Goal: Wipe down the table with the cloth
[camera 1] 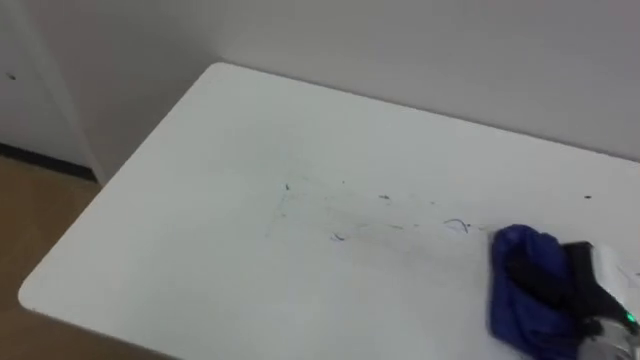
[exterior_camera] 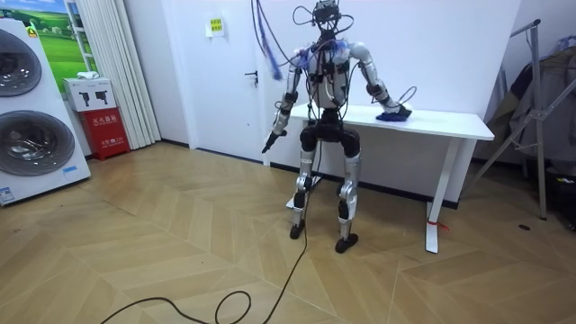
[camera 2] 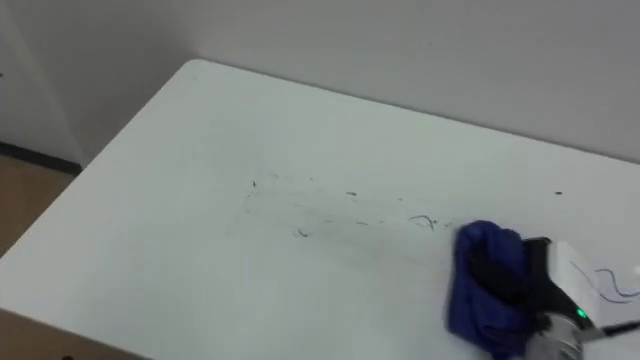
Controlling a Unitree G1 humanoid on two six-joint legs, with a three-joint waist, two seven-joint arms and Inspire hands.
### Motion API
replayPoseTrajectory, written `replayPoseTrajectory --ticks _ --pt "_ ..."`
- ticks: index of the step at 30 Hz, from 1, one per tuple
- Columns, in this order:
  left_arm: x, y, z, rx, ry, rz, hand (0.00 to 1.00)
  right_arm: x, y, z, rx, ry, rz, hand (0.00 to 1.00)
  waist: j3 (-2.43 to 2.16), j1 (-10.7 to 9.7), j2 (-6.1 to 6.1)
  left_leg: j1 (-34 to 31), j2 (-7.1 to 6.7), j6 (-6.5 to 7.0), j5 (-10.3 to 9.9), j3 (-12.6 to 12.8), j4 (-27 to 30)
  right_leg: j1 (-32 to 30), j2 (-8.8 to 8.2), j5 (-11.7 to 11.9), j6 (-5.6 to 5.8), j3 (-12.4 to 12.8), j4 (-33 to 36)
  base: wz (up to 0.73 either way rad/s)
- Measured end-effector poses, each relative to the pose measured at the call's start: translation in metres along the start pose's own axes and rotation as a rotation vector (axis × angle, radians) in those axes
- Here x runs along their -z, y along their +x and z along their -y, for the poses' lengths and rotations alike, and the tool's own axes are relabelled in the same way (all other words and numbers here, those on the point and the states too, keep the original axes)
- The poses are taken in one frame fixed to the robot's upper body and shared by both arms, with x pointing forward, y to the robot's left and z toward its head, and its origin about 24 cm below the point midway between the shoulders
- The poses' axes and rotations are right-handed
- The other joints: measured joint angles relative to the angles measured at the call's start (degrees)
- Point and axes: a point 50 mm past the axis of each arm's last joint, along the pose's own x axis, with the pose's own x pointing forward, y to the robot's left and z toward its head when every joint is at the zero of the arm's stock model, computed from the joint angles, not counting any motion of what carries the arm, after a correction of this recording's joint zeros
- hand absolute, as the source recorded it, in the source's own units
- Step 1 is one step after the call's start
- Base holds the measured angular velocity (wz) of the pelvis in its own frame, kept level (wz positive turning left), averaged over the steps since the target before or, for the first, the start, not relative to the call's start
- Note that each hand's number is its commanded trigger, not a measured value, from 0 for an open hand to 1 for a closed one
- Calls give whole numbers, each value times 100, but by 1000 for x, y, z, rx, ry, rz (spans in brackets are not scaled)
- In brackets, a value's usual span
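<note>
My right hand (camera 1: 575, 275) rests on the crumpled blue cloth (camera 1: 515, 255) at five o'clock on the white counter (camera 1: 200, 200), fingers buried so I cannot tell their grip, faint pen marks (camera 1: 457, 226) lying toward ten o'clock.

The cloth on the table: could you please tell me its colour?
The cloth is dark blue, clearest in the left eye view.

I've got the right hand (camera 1: 574, 276) on top of the cloth (camera 1: 512, 302), both on the table (camera 1: 190, 240). Pen marks (camera 1: 456, 226) run leftward from the hand, possibly touching the cloth.
</note>
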Motion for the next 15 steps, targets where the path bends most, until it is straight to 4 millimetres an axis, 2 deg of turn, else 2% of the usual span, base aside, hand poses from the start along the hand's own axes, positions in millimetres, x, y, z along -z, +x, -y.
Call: replayPoseTrajectory --ticks 3,5,8,9,10,11,13,14,15 --pt "-9 1 3 8 -10 27 0 7 2 2 1 13 -46 100 -5 1 64 51 37 10 -77 13 -12 32 36 -14 22 -2 2 -8" --pt "-11 0 7 23 6 38 0 -1 8 1 -4 14 -58 100 7 15 123 62 45 -18 -132 1 0 71 41 0 5 34 33 -7" --pt "-12 -2 21 72 28 23 0 -30 22 -1 -24 -1 -50 100 9 209 275 124 56 3 -154 16 30 -72 119 12 -19 365 121 -54" --pt "-14 -3 29 93 34 13 0 -53 27 -6 -53 -7 -13 100 22 315 319 87 60 3 -152 -2 23 -210 165 38 -49 497 158 -86" --pt "-17 -4 34 108 33 9 0 -82 29 -12 -91 -28 59 100 20 388 347 8 77 -5 -139 -41 19 -406 232 95 -134 618 210 -81" --pt "-19 -3 36 114 34 4 0 -100 28 -16 -117 -47 111 100 21 408 341 -24 87 -12 -128 -74 10 -481 271 124 -174 660 218 -60" --pt "-27 -4 44 147 45 -5 0 -170 15 -35 -220 -119 344 100 32 458 347 -166 137 -47 -95 -190 9 -673 385 207 -305 743 228 -22" --pt "-32 -4 47 158 47 4 0 -184 11 -40 -245 -128 391 100 35 506 345 -202 146 -58 -79 -207 6 -710 405 220 -326 758 227 8" --pt "-40 -5 51 182 50 23 0 -207 4 -45 -279 -144 459 100 69 597 332 -246 159 -70 -56 -244 -3 -739 436 222 -332 777 215 15"
